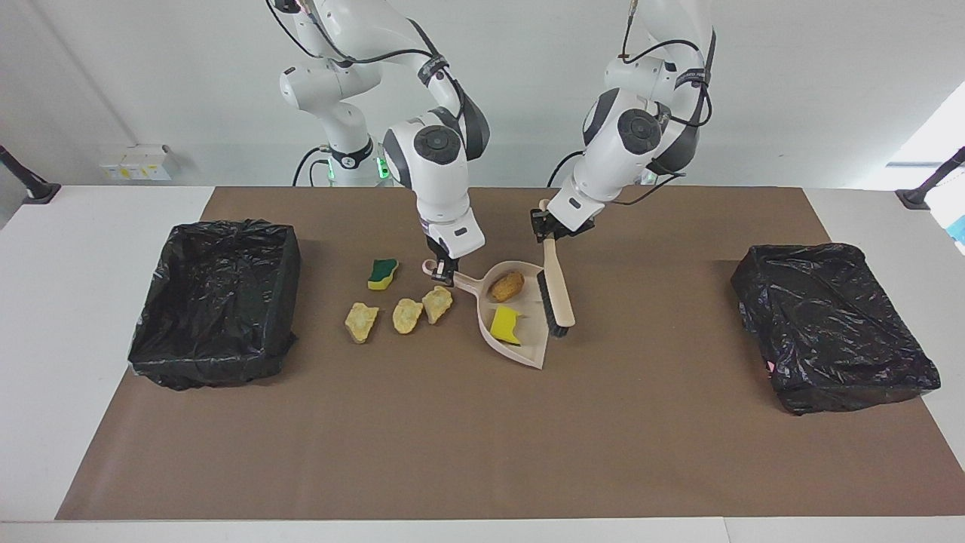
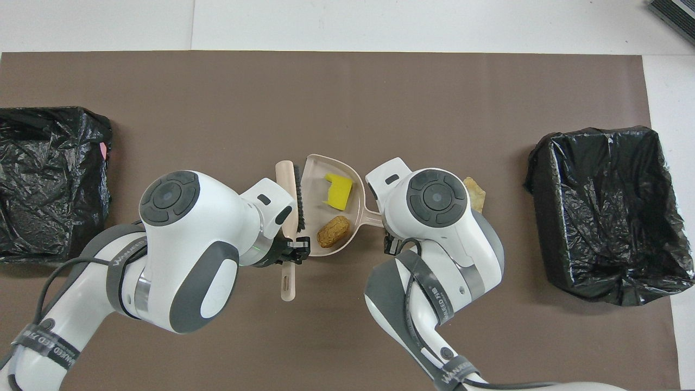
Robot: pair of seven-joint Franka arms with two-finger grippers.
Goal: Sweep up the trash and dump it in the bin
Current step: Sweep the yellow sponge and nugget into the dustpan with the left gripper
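Facing view: we see the right pincer clamped on the dustpan handle and the left pincer clamped on the brush handle. An orange-brown lump and a yellow sponge piece lie in the pan, between both pincers. Three tan foam lumps and a green-and-yellow sponge rest on the worktop, toward the right arm's end.

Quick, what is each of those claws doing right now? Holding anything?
Left gripper: shut on the brush handle.
Right gripper: shut on the dustpan handle.
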